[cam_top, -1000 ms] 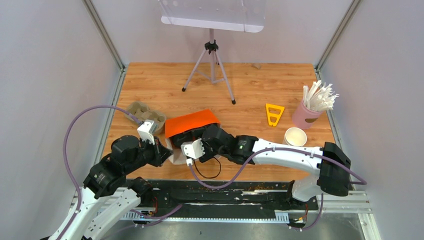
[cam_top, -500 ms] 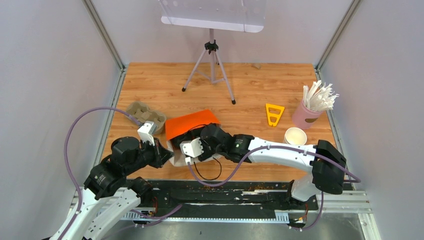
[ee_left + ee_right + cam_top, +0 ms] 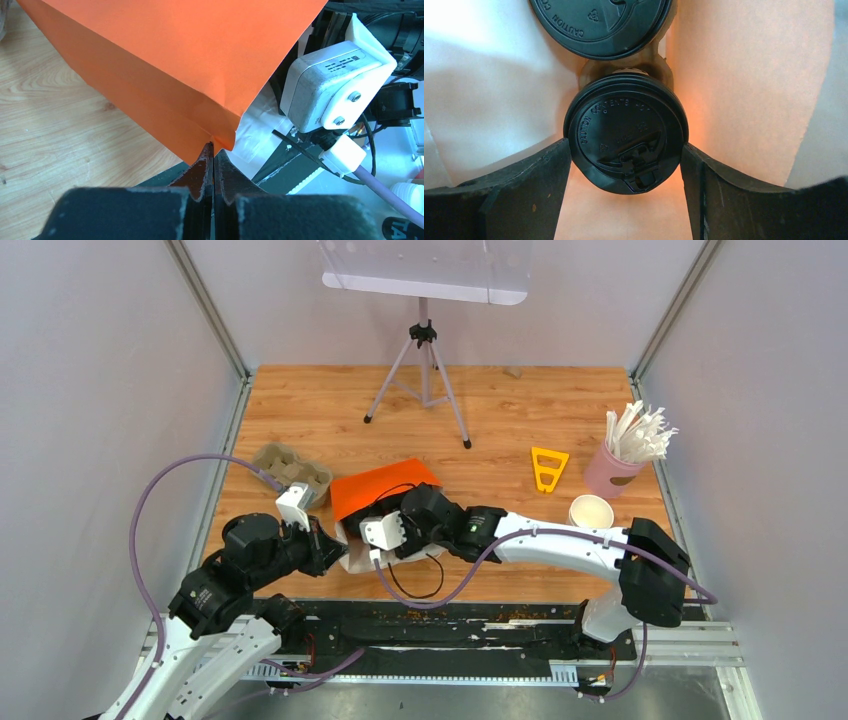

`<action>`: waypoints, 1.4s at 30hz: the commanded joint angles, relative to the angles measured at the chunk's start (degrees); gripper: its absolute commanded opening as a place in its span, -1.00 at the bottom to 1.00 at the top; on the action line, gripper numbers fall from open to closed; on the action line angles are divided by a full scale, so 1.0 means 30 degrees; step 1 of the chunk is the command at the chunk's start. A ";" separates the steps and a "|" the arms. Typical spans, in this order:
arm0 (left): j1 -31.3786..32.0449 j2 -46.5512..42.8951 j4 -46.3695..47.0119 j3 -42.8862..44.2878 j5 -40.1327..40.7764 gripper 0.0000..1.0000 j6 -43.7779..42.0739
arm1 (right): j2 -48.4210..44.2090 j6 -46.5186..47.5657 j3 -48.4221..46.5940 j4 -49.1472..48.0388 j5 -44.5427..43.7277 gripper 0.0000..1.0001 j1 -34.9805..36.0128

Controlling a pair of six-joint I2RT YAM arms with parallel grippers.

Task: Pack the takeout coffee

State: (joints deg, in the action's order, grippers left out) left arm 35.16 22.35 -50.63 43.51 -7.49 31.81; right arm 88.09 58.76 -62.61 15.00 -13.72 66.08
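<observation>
Fingers [image 3: 524, 190] of the right gripper [image 3: 625, 150] press on both sides of a black-lidded coffee cup [image 3: 624, 125], deep inside the orange bag [image 3: 385, 487], which lies on its side near the left of the table [image 3: 500, 410]. The cup sits in a carrier beside a second cup [image 3: 599, 20] farther in. Meanwhile the left gripper [image 3: 213, 152] pinches the bag's near corner, fingers together on the paper, apparently to steady the mouth. Raised lettering on the held lid reads "CAUTION CONTENTS HOT"; the far one shows "CAUTION".
</observation>
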 commanded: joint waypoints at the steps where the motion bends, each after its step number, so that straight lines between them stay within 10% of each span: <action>1: 0.0038 0.0180 0.0587 0.0293 -0.0050 -1.00 -0.0041 | -0.0012 -0.0130 0.0332 -0.1186 0.0713 0.39 -0.0198; 42: 0.0042 0.0412 0.0205 0.0703 0.0418 -1.00 -0.0189 | 0.0249 -0.1255 0.1005 -0.2141 0.1221 0.38 -0.0803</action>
State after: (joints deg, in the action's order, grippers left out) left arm 35.16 23.33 -50.85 43.55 -6.68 31.73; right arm 88.09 56.71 -59.88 10.44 -10.50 64.27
